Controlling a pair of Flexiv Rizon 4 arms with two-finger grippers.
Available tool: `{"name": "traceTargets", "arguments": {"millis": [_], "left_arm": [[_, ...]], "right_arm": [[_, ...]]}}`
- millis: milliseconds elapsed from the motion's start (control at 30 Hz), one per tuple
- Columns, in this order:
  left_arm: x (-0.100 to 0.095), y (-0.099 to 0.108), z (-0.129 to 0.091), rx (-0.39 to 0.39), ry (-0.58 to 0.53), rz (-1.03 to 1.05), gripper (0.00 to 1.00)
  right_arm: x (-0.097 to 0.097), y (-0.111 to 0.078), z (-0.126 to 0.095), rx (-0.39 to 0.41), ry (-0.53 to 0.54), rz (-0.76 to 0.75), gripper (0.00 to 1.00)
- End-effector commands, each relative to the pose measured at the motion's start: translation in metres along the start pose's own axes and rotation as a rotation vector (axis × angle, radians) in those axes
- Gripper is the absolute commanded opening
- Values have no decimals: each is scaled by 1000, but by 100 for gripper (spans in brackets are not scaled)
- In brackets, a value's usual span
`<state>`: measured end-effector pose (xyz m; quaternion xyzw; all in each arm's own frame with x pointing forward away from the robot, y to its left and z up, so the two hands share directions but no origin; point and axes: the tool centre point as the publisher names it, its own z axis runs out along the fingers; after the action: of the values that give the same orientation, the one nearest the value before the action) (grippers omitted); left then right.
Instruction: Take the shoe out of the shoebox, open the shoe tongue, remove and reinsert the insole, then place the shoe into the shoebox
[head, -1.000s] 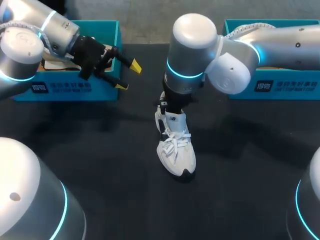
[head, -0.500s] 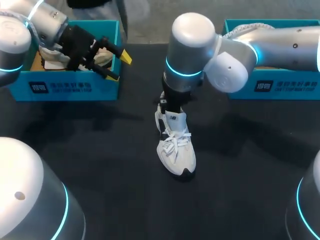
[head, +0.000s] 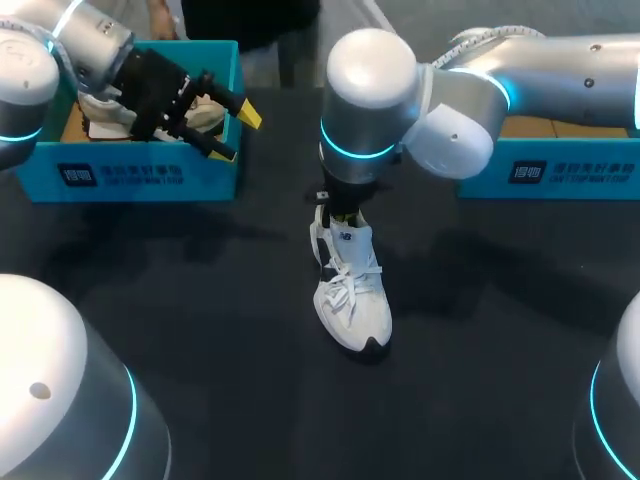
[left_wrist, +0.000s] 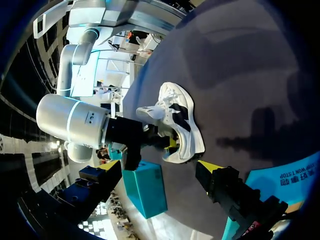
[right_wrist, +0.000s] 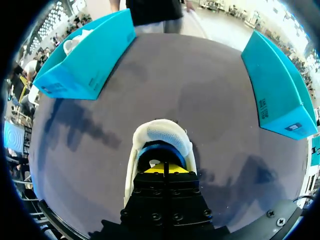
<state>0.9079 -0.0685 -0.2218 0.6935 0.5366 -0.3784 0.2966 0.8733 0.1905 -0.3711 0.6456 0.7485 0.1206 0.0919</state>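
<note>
The shoe (head: 352, 300) stands on the bench (head: 200, 310) in the middle, toe near and heel far, with my right fingers (right_wrist: 155, 169) closed together directly inside its heel opening, while my left fingers (head: 249, 116) hang open over the left shoebox (head: 150, 176), well apart.

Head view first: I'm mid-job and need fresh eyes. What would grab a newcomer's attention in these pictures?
The white shoe stands out, alone in the middle of the black table, with the right gripper dipped into its opening, yellow tips together. Next comes the left gripper, open, above the front corner of the teal shoebox at the table's left.
</note>
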Motion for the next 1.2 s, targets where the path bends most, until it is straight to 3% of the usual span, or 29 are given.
{"name": "traceTargets", "arguments": {"millis": [33,400,700,1200], "left_arm": [[0,0,-1,4,6,3,100],[2,-3,1,14,6,-1,100],[-5,-2,-2,16,0,7,100],[-13,-3,-25,25,42,14,100]], "right_arm": [[5,0,13,-7,-7,-5,0],[6,-4,29,14,-21,-15,0],[2,6,8,-37,-28,-9,0],[2,11,39,37,-4,-10,0]]}}
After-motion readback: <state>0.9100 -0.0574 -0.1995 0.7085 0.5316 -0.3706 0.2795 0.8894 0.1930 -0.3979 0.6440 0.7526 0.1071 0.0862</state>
